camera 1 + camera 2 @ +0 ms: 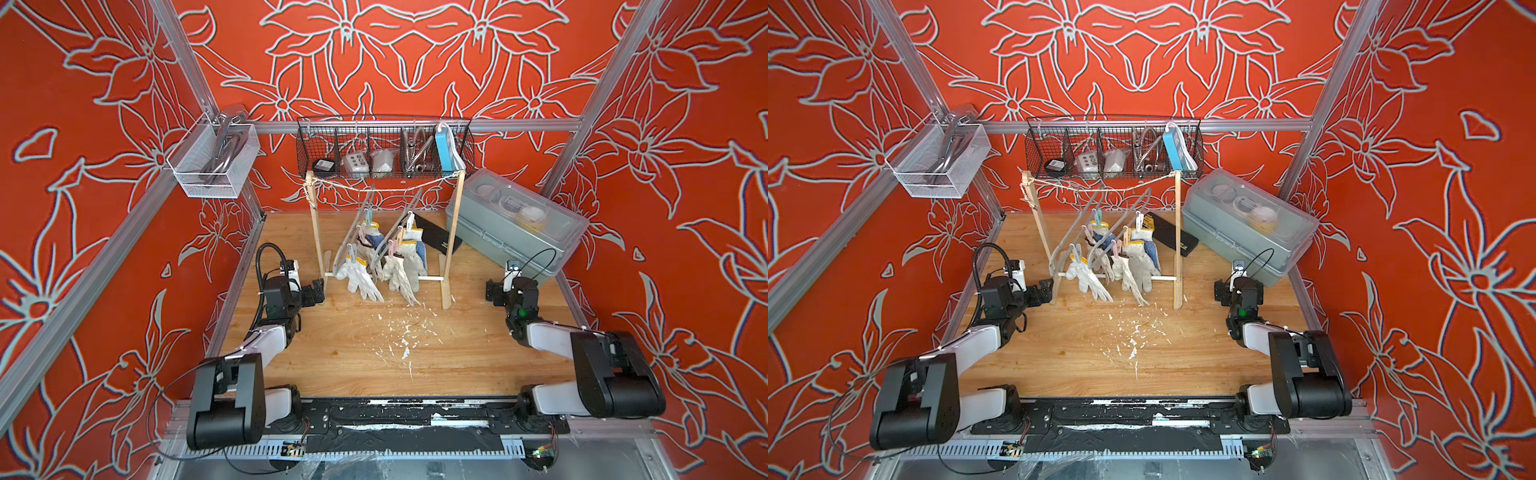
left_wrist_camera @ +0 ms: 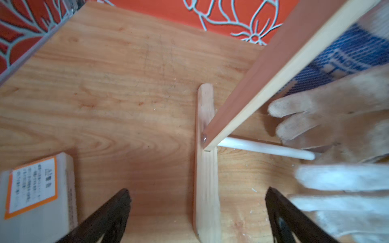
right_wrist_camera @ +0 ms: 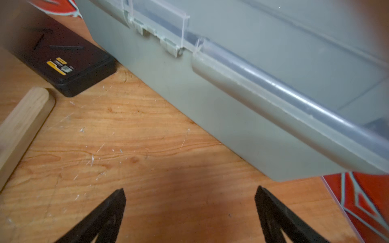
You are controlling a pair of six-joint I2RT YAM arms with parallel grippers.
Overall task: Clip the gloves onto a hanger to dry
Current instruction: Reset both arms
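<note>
Several soiled off-white gloves (image 1: 359,276) (image 1: 1140,257) hang from pastel pegs on two grey hangers (image 1: 353,232) (image 1: 1067,241), which hang from a rope across a small wooden rack (image 1: 451,249). Two gloves show blue-dotted palms and yellow cuffs. My left gripper (image 1: 318,291) (image 1: 1045,291) sits low beside the rack's left post, open and empty. In the left wrist view the left gripper (image 2: 197,190) straddles the rack's foot (image 2: 206,168), with glove fingers (image 2: 336,117) to one side. My right gripper (image 1: 492,293) (image 3: 190,189) is open over bare wood, right of the rack.
A grey lidded plastic box (image 1: 515,224) (image 3: 252,105) leans at the back right, close to the right gripper. A black case (image 1: 436,235) lies behind the rack. A black wire basket (image 1: 384,149) and a white mesh basket (image 1: 212,162) hang on the frame. White flakes (image 1: 405,332) litter the table.
</note>
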